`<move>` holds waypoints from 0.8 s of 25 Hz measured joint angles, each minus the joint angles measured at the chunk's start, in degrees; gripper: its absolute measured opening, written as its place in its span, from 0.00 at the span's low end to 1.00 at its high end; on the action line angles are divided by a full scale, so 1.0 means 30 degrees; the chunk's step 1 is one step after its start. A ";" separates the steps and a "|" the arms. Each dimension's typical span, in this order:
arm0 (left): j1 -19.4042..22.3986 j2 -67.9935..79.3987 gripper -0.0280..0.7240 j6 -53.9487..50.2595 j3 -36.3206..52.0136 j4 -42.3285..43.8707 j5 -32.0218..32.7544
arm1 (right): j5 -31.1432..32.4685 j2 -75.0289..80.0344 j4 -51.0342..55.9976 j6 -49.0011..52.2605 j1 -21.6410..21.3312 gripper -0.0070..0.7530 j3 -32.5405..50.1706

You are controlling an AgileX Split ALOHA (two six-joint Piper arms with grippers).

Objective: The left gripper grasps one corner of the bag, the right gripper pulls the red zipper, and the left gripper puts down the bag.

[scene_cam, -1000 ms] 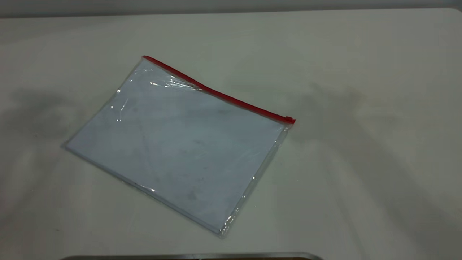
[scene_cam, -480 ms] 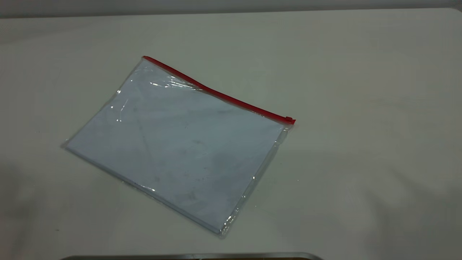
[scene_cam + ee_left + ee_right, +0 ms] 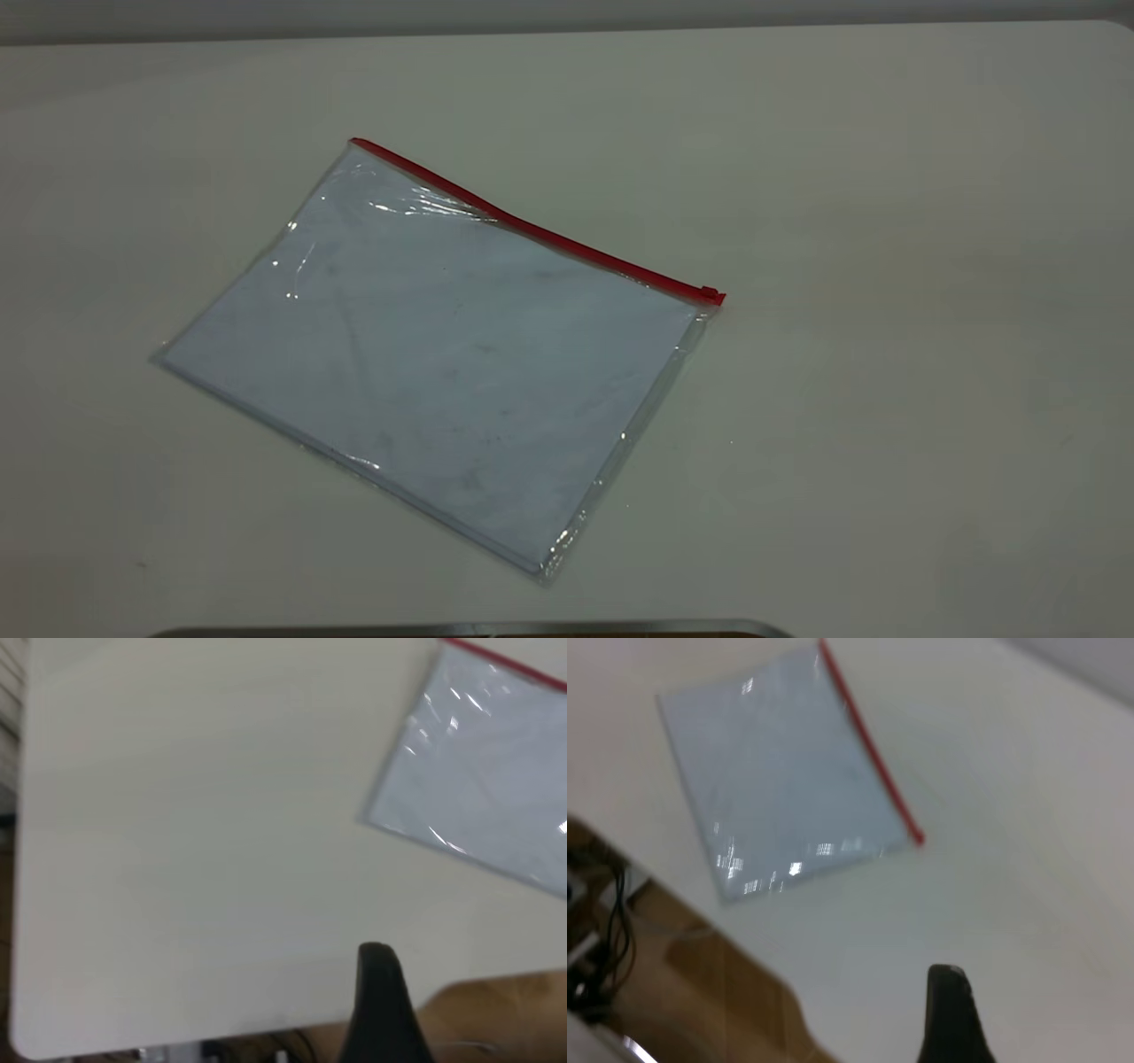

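As the exterior view has no arm in it, the entry there covers only the bag [image 3: 434,372]: flat on the white table [image 3: 886,221], a little left of centre, turned at a slant. Pale sheets show through the clear plastic. The red zipper [image 3: 540,232] runs along the far long edge, from the far-left corner down to the right corner of the bag [image 3: 713,306], where the small red slider tab [image 3: 711,294] sits. A dark rim with a metal edge [image 3: 469,629] crosses the near border (what it belongs to cannot be told).

Left wrist view: one black finger of the left pincer [image 3: 383,1005] rises at the picture's border, above the table's edge and well apart from the bag [image 3: 487,788]. Only that one finger shows, so spread or pressed together cannot be told. It touches nothing.

Right wrist view: one black finger of the right pincer [image 3: 950,1014] likewise, over bare table, well apart from the bag [image 3: 780,771] and its zipper [image 3: 873,753]. State cannot be told. Brown floor [image 3: 700,992] and dark cables [image 3: 611,930] lie beyond the table's edge.
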 joint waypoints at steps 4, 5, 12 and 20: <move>0.0000 -0.1987 0.82 0.0037 0.2007 -0.0656 0.0000 | 0.0270 -0.2333 0.0024 -0.0199 0.0000 0.71 0.2873; 0.0000 -0.2444 0.82 0.0153 0.2470 -0.0928 0.0000 | 0.0270 -0.2813 0.0024 -0.0199 0.0000 0.71 0.3374; 0.0000 -0.4839 0.82 0.1899 0.5202 -0.2906 0.0000 | 0.0814 -0.6457 0.0024 -0.0214 0.0000 0.71 0.5216; 0.0000 -0.6822 0.82 0.2290 0.6784 -0.3391 0.0000 | 0.1350 -0.8720 0.0024 -0.0282 0.0000 0.71 0.5783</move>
